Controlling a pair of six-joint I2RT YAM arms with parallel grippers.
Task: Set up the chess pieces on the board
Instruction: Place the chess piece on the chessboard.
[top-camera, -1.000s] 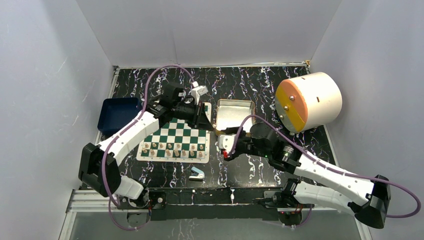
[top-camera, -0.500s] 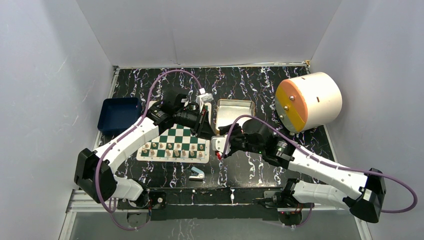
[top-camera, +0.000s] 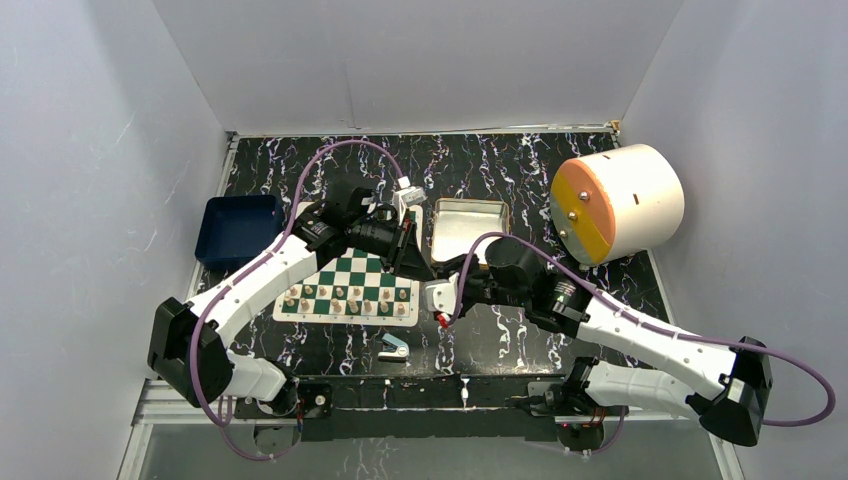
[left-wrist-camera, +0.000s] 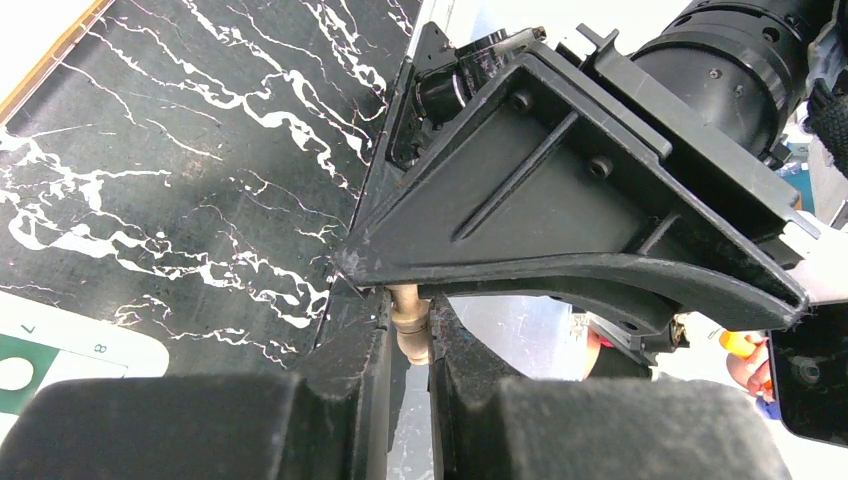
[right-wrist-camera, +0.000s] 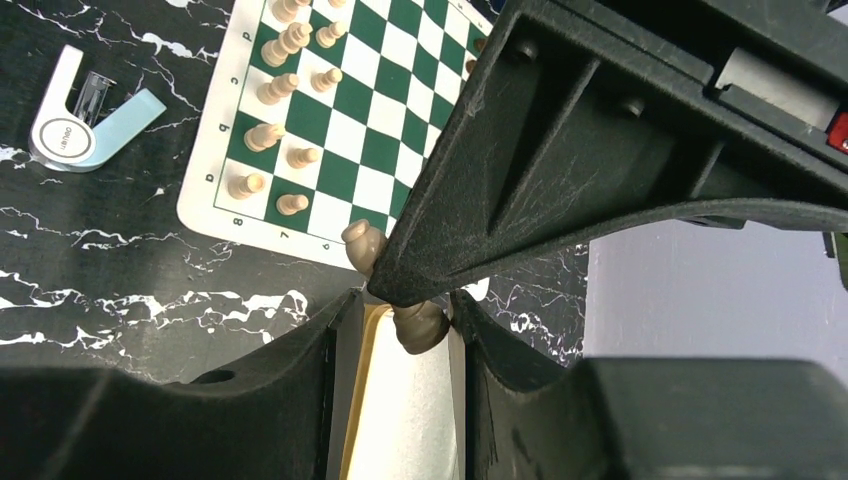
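Presently the move turns on a mid-air hand-over. The left arm (top-camera: 270, 262) reaches across the board (top-camera: 358, 272), and the left jaws are pressed together on one pale chess piece (right-wrist-camera: 420, 325). It is held just off the middle of the board's right edge, above the worktop (top-camera: 500, 160) between board and tin (top-camera: 468, 225). Note for you: from the right jaws the piece lies dead ahead, its base end inside their gap and its head slanting away toward the board edge. The long axis therefore runs oblique to the fingers (right-wrist-camera: 330, 390), not square across them. The right jaws stand part spread round that base, and a strip of gap shows on one side, so do not count it as pinched yet. Both arms are at the piece; the right arm (top-camera: 620, 325) looks to me the one placed to take it, and its squeeze should come before the left lets go. Counts: brown pieces in view, at least two, at the far edge of the board. Pale pieces (right-wrist-camera: 262, 135) stand in two rows along the near edge; I read eight each, but they are small in the top view, so the tally is not firm. One board, one tin, one blue tray (top-camera: 238, 228), one stapler-like object (top-camera: 394, 347), one big white drum (top-camera: 625, 200).
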